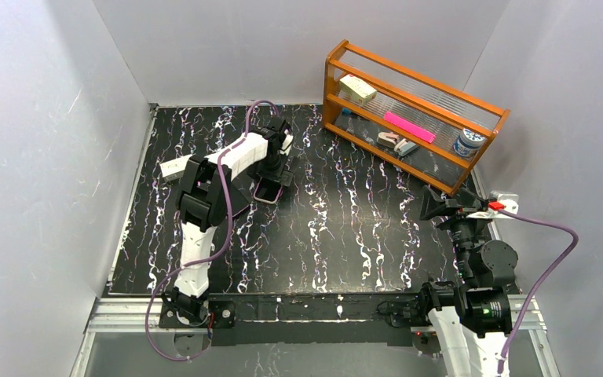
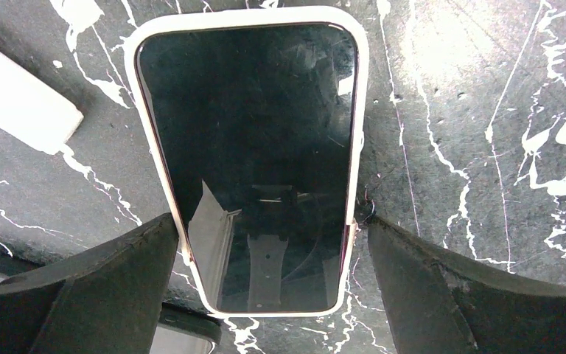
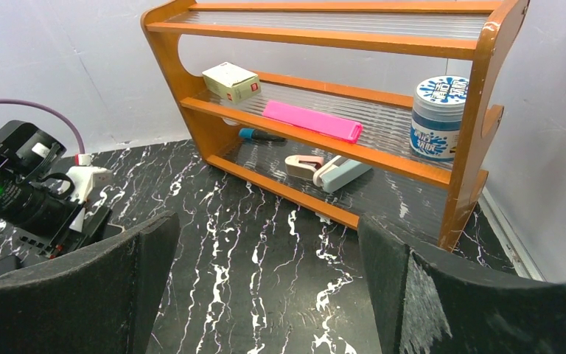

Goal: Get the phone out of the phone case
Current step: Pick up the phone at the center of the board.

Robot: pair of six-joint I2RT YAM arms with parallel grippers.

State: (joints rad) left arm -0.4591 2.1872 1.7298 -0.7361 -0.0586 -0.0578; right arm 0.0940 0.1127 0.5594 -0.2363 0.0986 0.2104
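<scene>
The phone [image 2: 250, 147] lies flat on the black marbled table, dark screen up, inside a white phone case [image 2: 362, 110] whose rim frames it. My left gripper [image 2: 273, 243] hangs right over it, open. Its fingers [image 2: 103, 287] straddle the near end of the case, close to both long sides. In the top view the left gripper [image 1: 276, 166] is at the table's back left, and the cased phone [image 1: 267, 193] peeks out beneath it. My right gripper [image 1: 442, 206] is open and holds nothing, far off at the right edge; in its own wrist view the right gripper [image 3: 265, 251] faces the shelf.
A white block [image 2: 15, 96] lies left of the phone, and a dark-edged flat object [image 2: 184, 332] sits at its near left corner. An orange wooden shelf [image 1: 408, 118] at the back right holds a box, a pink item, a stapler and a jar.
</scene>
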